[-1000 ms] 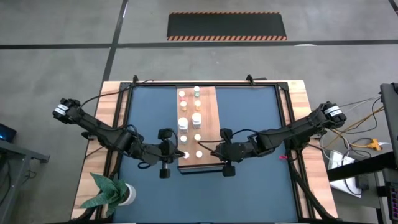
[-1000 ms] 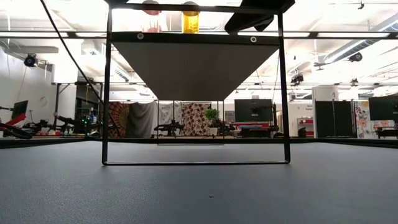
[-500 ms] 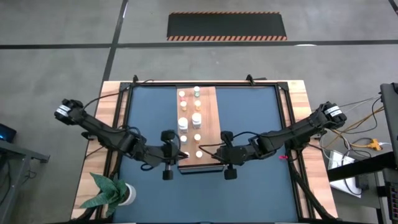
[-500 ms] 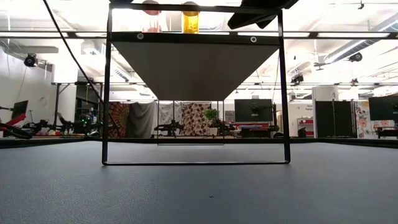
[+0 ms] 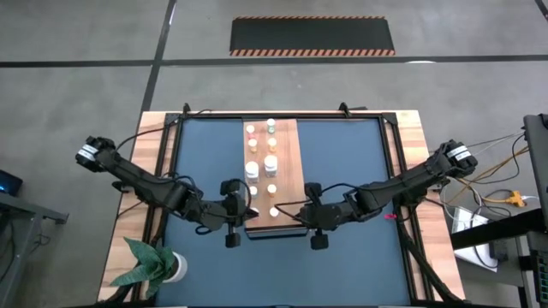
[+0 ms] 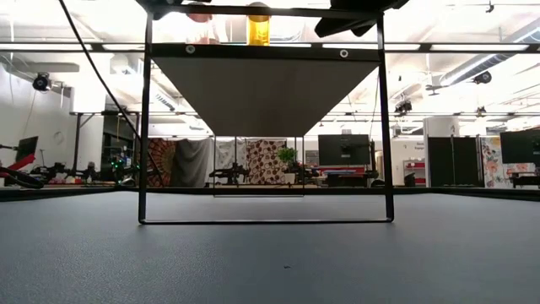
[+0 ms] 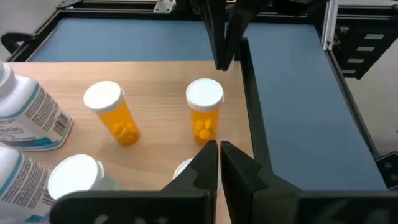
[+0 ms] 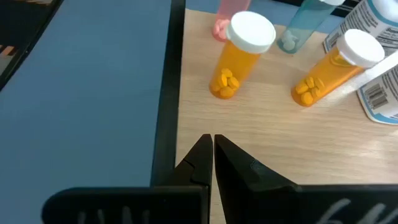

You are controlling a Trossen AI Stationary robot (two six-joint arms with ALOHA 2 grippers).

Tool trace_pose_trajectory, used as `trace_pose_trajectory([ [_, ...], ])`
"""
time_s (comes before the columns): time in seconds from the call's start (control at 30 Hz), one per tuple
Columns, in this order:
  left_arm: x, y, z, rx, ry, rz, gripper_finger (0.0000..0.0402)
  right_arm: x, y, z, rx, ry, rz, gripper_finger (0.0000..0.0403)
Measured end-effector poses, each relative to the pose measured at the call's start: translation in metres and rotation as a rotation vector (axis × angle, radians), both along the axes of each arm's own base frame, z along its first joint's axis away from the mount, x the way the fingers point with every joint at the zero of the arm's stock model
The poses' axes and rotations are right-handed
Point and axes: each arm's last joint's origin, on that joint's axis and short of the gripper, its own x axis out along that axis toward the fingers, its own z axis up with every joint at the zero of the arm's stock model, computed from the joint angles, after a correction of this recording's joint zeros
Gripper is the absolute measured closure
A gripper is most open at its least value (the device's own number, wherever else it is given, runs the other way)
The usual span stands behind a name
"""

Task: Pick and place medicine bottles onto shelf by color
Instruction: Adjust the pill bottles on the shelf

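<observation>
The wooden shelf (image 5: 288, 162) stands raised on a black frame (image 6: 145, 127) at the table's middle. Several medicine bottles stand upright on it in two rows. My left gripper (image 7: 219, 155) is shut over the shelf's near end, just beside a white bottle cap (image 7: 181, 170). Ahead of it stand two orange bottles (image 7: 204, 115) (image 7: 112, 113) and white labelled bottles (image 7: 25, 112). My right gripper (image 8: 212, 149) is shut over the shelf's near right edge (image 8: 186, 118), short of an orange bottle (image 8: 239, 56). A second orange bottle (image 8: 336, 65), a pink one (image 8: 225, 18) and a teal one (image 8: 305, 25) stand beyond. My left gripper's shut fingers (image 7: 205, 163) stand right beside the white cap at the shelf's near end. The finger hides the spot, and I cannot tell whether they touch it.
A potted green plant (image 5: 150, 265) stands at the table's near left corner. Dark mat (image 5: 205, 154) lies bare on both sides of the shelf. From the table top, the shelf's underside (image 6: 266, 84) and its frame legs show, with open mat below.
</observation>
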Motion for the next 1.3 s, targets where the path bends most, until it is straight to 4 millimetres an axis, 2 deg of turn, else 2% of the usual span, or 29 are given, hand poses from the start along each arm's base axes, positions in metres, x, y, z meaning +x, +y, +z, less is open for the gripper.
trace_pose_trajectory([
  [0.33,-0.001,0.000,0.000,0.020,0.005,-0.014,0.0401,-0.001,0.002,-0.001,0.002,0.008,0.000,0.0394],
  [0.47,0.000,0.000,0.013,0.049,-0.029,-0.047,0.0401,-0.004,0.001,0.002,-0.039,-0.004,-0.012,0.0394],
  [0.77,-0.005,-0.004,0.038,0.253,-0.175,-0.297,0.0401,-0.020,-0.004,0.028,0.068,-0.073,-0.070,0.0394],
  [0.93,-0.012,-0.002,0.036,0.364,-0.180,-0.360,0.0401,-0.023,-0.005,0.034,0.129,-0.097,-0.103,0.0394],
  [1.07,-0.019,0.002,0.030,0.466,-0.175,-0.408,0.0401,-0.018,-0.011,0.041,0.142,-0.117,-0.133,0.0394],
  [1.3,-0.049,0.022,0.032,0.589,-0.213,-0.347,0.0401,-0.004,-0.039,0.080,0.038,-0.127,-0.154,0.0394],
])
